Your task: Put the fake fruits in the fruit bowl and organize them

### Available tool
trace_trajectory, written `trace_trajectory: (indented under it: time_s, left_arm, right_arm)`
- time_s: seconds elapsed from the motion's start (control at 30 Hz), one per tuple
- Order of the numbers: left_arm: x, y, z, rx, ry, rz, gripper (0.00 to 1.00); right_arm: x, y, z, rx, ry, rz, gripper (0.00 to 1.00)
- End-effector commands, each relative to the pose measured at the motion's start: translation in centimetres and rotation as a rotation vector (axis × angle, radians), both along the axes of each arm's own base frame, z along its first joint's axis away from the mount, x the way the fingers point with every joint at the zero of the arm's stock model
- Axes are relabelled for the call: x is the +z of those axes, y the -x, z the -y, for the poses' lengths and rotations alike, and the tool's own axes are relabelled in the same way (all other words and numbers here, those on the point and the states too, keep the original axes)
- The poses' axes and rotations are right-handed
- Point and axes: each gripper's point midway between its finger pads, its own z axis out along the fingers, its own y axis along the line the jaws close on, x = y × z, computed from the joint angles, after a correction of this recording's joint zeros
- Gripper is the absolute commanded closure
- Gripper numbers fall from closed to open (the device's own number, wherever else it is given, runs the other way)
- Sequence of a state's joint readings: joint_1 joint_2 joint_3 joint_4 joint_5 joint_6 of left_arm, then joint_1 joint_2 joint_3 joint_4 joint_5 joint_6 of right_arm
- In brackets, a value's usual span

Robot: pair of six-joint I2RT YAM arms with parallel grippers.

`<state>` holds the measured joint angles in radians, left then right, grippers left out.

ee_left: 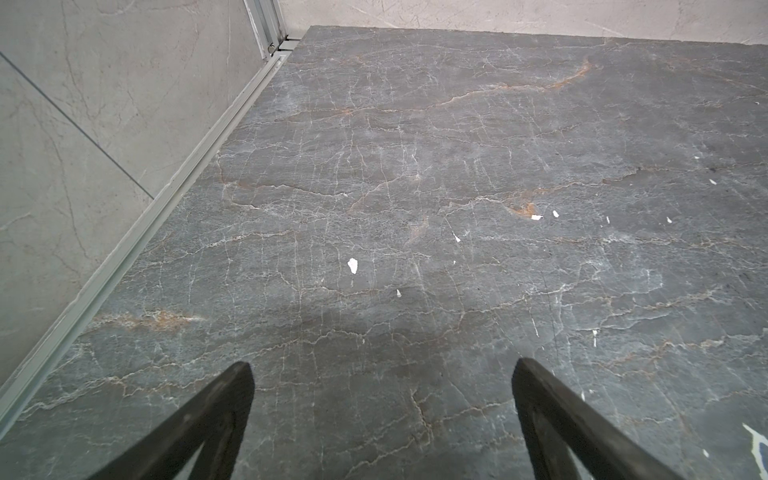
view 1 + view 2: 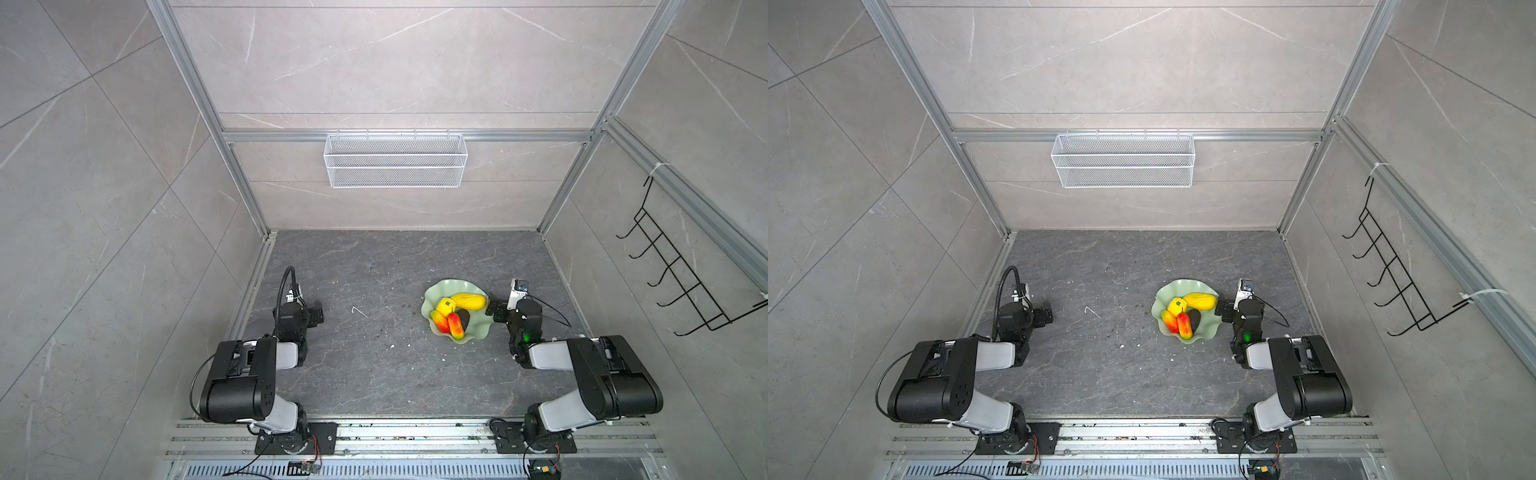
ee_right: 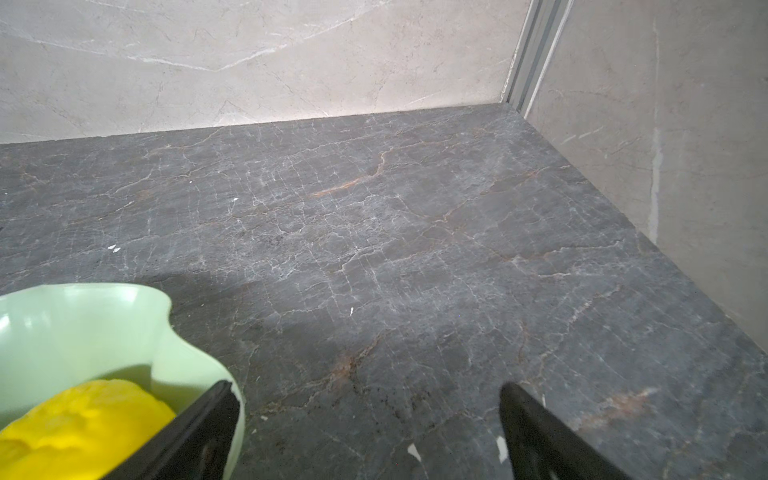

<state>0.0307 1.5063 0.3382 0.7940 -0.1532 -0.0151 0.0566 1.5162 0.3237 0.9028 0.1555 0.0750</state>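
The pale green fruit bowl (image 2: 454,286) (image 2: 1184,285) with its wavy rim sits right of centre on the dark floor in both top views. Inside it lie a long yellow oval (image 2: 468,301) (image 2: 1200,301), a bumpy yellow citrus (image 2: 444,306) (image 2: 1177,306), two red-orange ovals (image 2: 439,321) (image 2: 456,326) and a dark oval (image 2: 465,318). My right gripper (image 2: 493,309) (image 3: 365,386) stands open just beside the bowl's right rim (image 3: 166,324), holding nothing; the long yellow fruit (image 3: 83,415) shows beside one finger. My left gripper (image 2: 318,313) (image 1: 382,365) is open over bare floor at the left.
A white wire mesh basket (image 2: 395,160) hangs on the back wall. A black hook rack (image 2: 681,270) hangs on the right wall. Tiled walls close in three sides, and metal rails (image 2: 415,440) run along the front by the arm bases.
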Motion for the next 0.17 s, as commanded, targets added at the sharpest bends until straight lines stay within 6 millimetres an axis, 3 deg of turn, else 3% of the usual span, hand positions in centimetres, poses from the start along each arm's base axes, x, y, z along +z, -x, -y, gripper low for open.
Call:
trace_trajectory:
  time_s: [0.0,0.13]
  left_arm:
    - [2.23,-1.26,0.02,-0.005,0.006,0.084,0.00]
    - [2.25,-1.28,0.06,-0.005,0.006,0.084,0.00]
  right_arm:
    - [1.00,-0.86,-0.74,0.048,0.014,0.026,0.00]
    - [1.00,-0.80,-0.78,0.051,0.012,0.028,0.00]
